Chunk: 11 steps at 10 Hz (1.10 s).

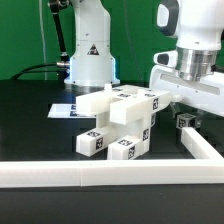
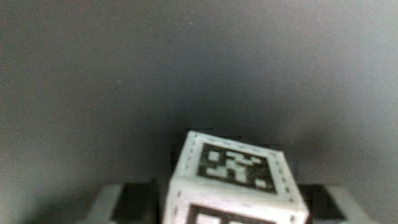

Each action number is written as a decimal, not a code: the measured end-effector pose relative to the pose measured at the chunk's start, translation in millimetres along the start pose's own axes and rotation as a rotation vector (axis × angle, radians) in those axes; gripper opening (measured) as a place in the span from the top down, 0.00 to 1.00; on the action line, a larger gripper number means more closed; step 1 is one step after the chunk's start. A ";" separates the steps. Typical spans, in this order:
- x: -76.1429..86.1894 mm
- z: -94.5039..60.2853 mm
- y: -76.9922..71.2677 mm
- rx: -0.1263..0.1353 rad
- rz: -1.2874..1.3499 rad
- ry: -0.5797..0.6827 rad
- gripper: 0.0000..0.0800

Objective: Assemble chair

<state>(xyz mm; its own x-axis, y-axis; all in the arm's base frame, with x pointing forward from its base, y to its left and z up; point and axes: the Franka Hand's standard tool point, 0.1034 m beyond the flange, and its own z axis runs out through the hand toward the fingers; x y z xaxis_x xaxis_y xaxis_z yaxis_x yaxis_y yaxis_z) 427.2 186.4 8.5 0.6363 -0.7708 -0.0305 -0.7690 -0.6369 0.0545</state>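
Nearest the exterior camera, the white border rail [image 1: 60, 172] ran along the front of the black table [image 1: 30, 125] and turned back on the exterior view's right. Just behind it, near the middle of the table, stood the chair [image 1: 115, 120], a cluster of white tagged slabs and cubes joined together. To the exterior view's right of the cluster, and apart from it, a small tagged block [image 1: 186, 121] sat low under the gripper [image 1: 187, 110]. The gripper pointed straight down from a near-vertical wrist. In the wrist view the block lay between the two dark fingers [image 2: 128, 200], one on each side. Whether they pressed on it could not be told. Farther back lay the marker board [image 1: 62, 108], and behind it the arm's base [image 1: 90, 55].
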 end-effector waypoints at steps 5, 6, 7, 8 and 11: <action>-0.6 -3.2 -0.3 0.005 -0.002 -0.001 0.64; -1.7 -9.2 0.3 0.013 -0.003 -0.003 0.64; -4.0 -18.4 -0.9 0.024 -0.001 -0.008 0.64; -8.3 -28.8 -4.4 0.032 -0.006 -0.018 0.64; -3.9 -69.0 -10.9 0.078 -0.016 -0.040 0.64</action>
<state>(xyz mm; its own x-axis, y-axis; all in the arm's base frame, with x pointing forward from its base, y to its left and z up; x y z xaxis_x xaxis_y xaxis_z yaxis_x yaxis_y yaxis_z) 437.3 197.1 76.8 0.6466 -0.7595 -0.0711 -0.7623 -0.6468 -0.0239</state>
